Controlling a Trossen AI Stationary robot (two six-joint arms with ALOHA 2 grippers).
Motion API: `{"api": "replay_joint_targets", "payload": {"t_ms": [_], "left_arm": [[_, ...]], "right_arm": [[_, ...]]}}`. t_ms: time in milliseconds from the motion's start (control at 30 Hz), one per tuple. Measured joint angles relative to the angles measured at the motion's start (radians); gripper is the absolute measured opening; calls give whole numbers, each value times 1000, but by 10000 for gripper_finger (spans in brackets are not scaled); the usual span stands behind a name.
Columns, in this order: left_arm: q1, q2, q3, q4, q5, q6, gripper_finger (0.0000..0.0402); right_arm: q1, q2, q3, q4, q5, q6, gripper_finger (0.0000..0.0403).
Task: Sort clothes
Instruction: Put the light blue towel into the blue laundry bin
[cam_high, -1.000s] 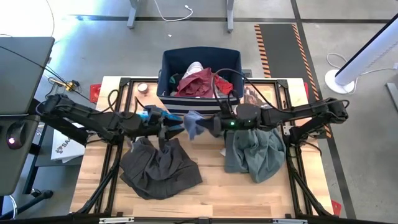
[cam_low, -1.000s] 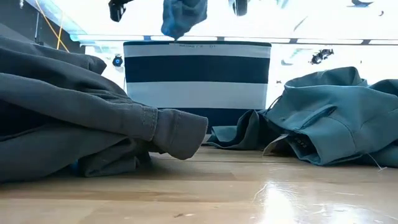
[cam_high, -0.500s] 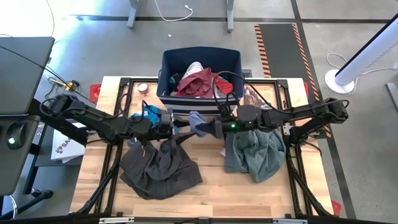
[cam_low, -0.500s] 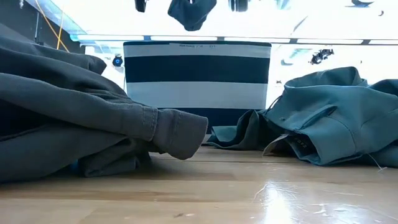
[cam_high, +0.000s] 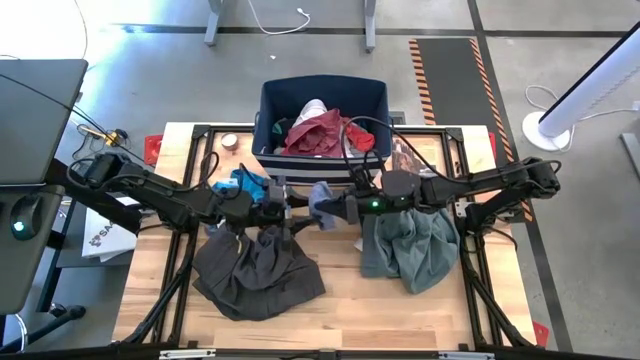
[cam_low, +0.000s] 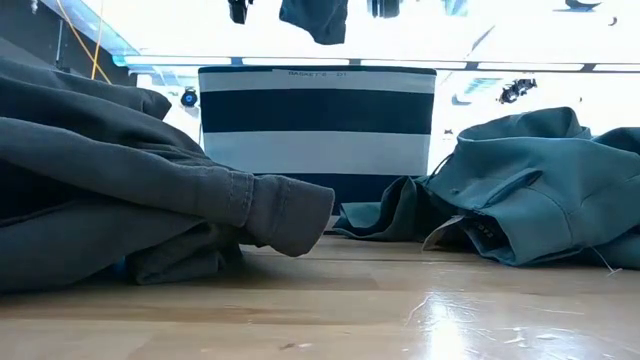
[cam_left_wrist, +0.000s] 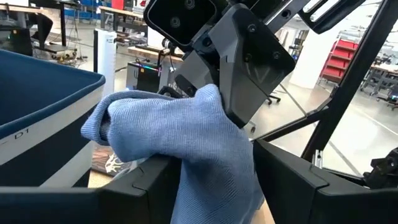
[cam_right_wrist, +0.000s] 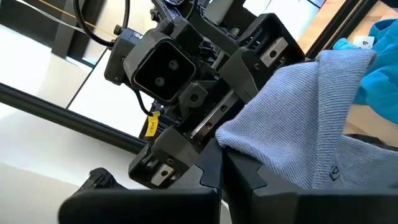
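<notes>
A small grey-blue cloth piece (cam_high: 320, 197) hangs in the air in front of the navy striped bin (cam_high: 322, 105); its lower end also shows in the low view (cam_low: 315, 18). My right gripper (cam_high: 338, 205) is shut on it. My left gripper (cam_high: 292, 207) is open, level and facing the right one, with the cloth's hanging part (cam_left_wrist: 211, 168) between its fingers. Dark grey-brown trousers (cam_high: 255, 268) lie on the near left of the table. A grey-green shirt (cam_high: 408, 245) lies on the right. A bright blue piece (cam_high: 245, 183) lies under my left arm. My right gripper pinches the grey-blue piece at its bunched upper part (cam_right_wrist: 249, 140) between its two fingers, coming level from the table's right. The cloth is lifted clear of the table and drapes slack over and below the fingers. My left gripper's open fingers (cam_left_wrist: 149, 183) stand on either side of the hanging cloth; whether they touch it, I cannot tell.
The bin at the table's far edge holds maroon (cam_high: 320, 132), white (cam_high: 312, 108) and red (cam_high: 360, 138) pieces. A dark frame of rails (cam_high: 200, 130) runs around the table. Bare wood shows between the trousers and the shirt (cam_high: 340, 270).
My left gripper has gone toward the table's right edge, up to the hanging grey-blue piece. My right gripper has carried the piece a little away from the bin; the piece hangs shorter in the low view.
</notes>
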Motion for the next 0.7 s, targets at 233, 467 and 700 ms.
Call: {"api": "replay_joint_targets", "payload": {"t_ms": [233,467,700], "left_arm": [[0,0,0,-3,1,-7,129],[0,0,0,-29,41,-56,14],[0,0,0,-30,36,-58,6]], "right_arm": [[6,0,0,0,8,1,0],[11,0,0,0,53,-8,0],[3,0,0,0,-42,-18,61]]}}
